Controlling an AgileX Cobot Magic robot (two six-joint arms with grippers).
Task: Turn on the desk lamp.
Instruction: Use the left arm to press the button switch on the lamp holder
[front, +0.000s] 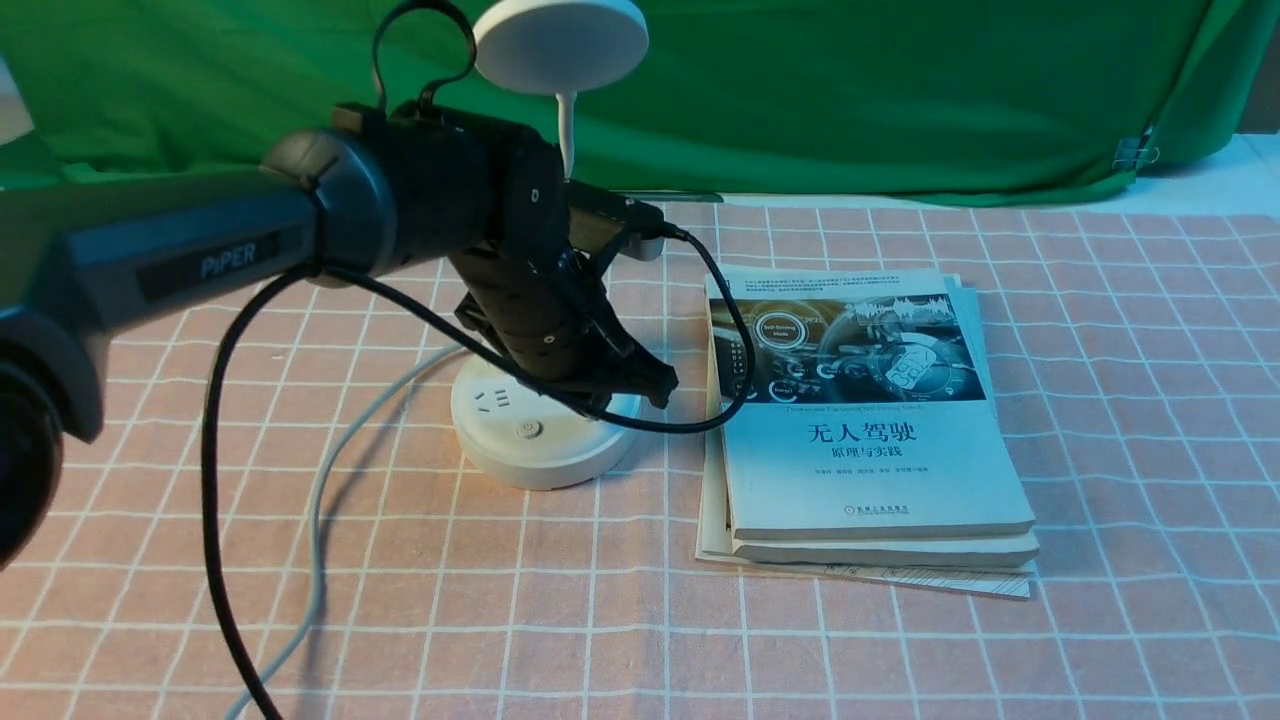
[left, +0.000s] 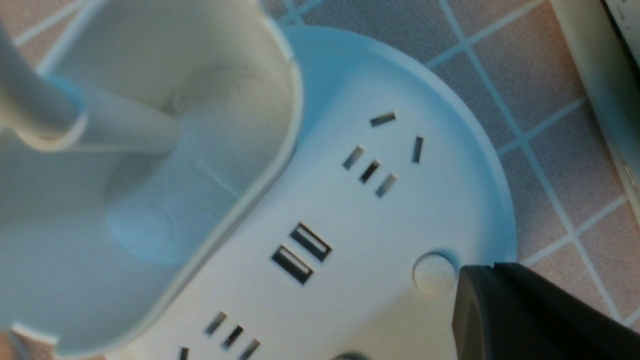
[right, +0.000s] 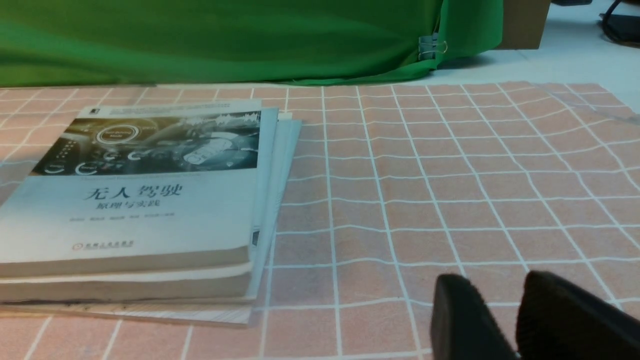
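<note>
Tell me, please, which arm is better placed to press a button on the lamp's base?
The left, I judge: its gripper hovers by the round button on the base, while the right gripper is beyond the books.

"PiPER" there, on the left arm (front: 240, 240)! Across to the top book (front: 880, 440), right of it: big characters "无人驾驶", and just nearer, smaller, "原理与实践". Up on its far picture, a circle reads "Self-Driving Mode".
</note>
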